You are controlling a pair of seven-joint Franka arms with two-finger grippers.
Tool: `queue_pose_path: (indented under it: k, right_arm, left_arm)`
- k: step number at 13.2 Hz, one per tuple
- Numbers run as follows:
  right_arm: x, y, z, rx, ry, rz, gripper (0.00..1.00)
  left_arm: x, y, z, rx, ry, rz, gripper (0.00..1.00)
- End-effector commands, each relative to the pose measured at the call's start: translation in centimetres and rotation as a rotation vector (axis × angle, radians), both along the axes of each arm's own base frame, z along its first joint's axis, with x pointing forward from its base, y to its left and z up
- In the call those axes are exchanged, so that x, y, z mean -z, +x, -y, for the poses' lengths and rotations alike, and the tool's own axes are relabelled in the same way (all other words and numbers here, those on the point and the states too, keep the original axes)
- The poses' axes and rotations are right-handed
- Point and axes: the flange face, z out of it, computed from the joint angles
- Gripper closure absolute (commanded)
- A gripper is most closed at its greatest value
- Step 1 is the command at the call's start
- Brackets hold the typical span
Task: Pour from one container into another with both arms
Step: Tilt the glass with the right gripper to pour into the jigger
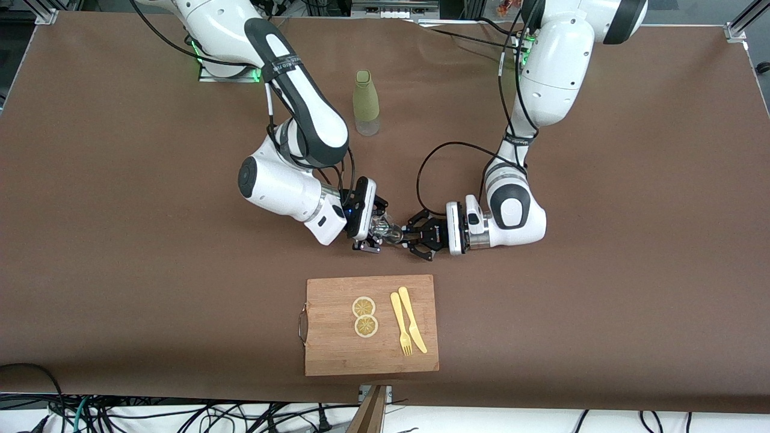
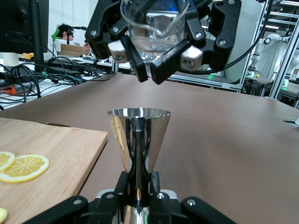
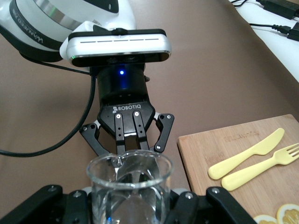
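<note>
Both arms [image 1: 289, 120] are glossy white with black joint bands, looping black cables, green base lights.

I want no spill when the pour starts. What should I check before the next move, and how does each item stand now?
1. right gripper shut on the glass beaker: ok.
2. left gripper shut on the steel jigger: ok.
3. Jigger upright, mouth open: ok.
4. Beaker above the jigger's mouth: ok.
5. Liquid in the beaker: cannot tell.
6. cutting board clear of both grippers: ok.
</note>
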Motion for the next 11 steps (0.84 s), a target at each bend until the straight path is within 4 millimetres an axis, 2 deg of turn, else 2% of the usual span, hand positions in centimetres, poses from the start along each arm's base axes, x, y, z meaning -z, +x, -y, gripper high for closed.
queue_pose_path:
  k: [1,6,11]
  right_arm:
    - [-0.35,-0.17,-0.1,0.002,-0.029,0.014,1.0]
    - [0.27,-0.31,-0.22,-0.02,-0.065,0.025,1.0]
    - [0.35,-0.18,-0.37,0.049,-0.147,0.005,1.0]
  left_arm:
    - [-0.31,0.07,0.07,-0.022,-0.003,0.023,1.0]
    - [-0.41,0.15,-0.01,-0.024,-0.004,0.02,1.0]
    - [-0.6,0.14,-0.22,-0.022,-0.004,0.024,1.0]
